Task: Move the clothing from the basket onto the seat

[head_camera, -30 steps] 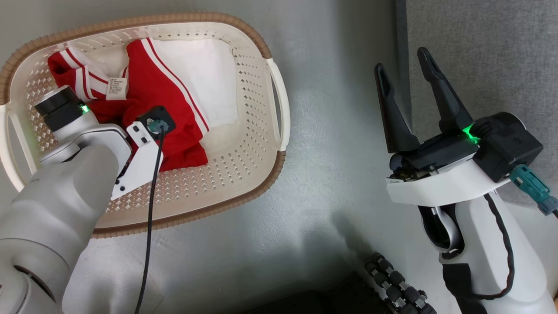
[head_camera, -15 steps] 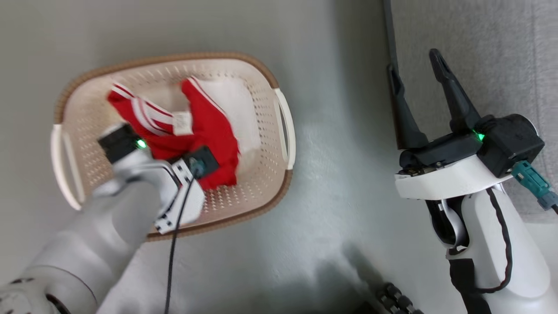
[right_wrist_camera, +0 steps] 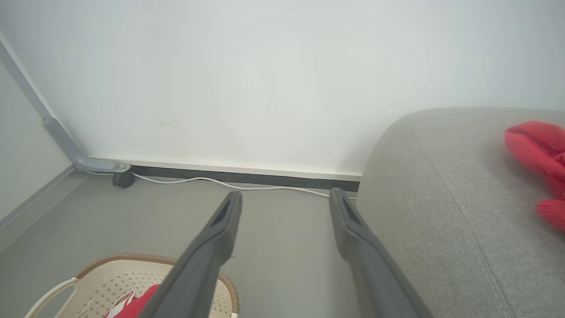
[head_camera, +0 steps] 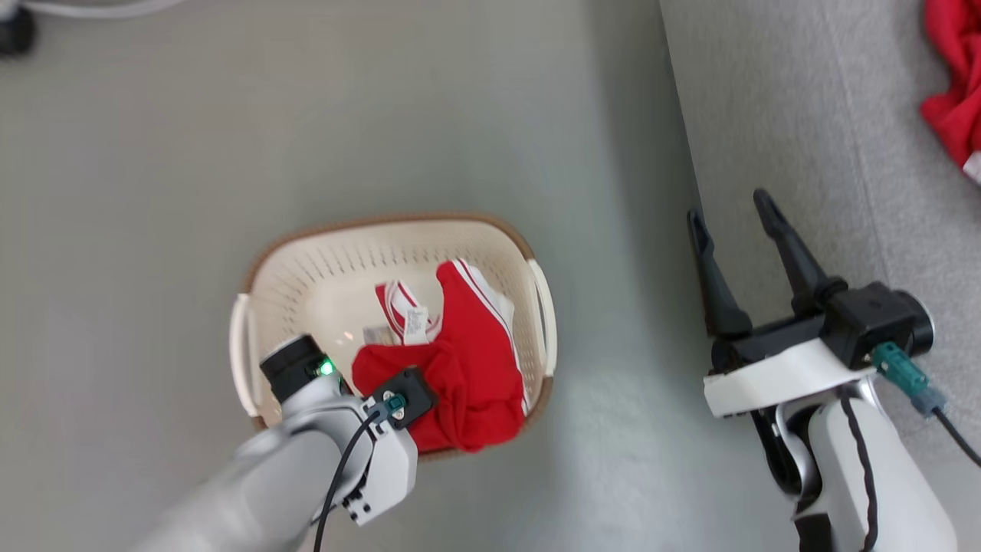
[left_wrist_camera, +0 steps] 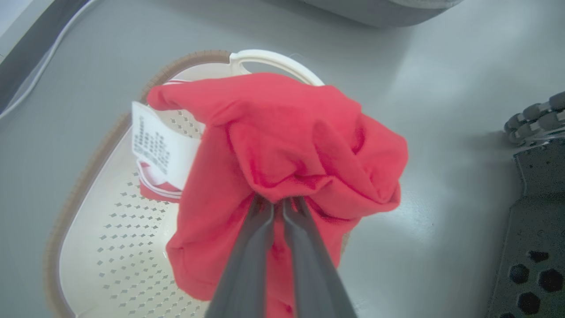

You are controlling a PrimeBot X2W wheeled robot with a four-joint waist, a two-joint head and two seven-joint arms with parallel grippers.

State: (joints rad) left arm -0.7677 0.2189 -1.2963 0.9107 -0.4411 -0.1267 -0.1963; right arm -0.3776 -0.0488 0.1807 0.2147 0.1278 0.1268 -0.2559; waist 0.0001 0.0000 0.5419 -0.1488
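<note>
- One red piece already lies on the grey seat, at its far side; I judge this part of the task as done.
- The left tool is closed tight on the red garment; its two fingers stand almost together, with a fold of cloth pinched between them.
- The garment hangs from this tool over the basket, which stands on the floor, well apart from the seat. It looks raised from the basket bottom, but not yet outside the rim.
- What is left, in my judgement: to carry this garment across the floor to the seat and let it go there.
- The cloth is soft and crumpled in a loose bundle around the fingers. A white tag with small print sticks out at one side, and white stripes show under it.
- I cannot tell if the striped part is the same garment or another one lying in the basket.
- The right tool has its fingers wide apart and holds nothing, near the seat edge.
</note>
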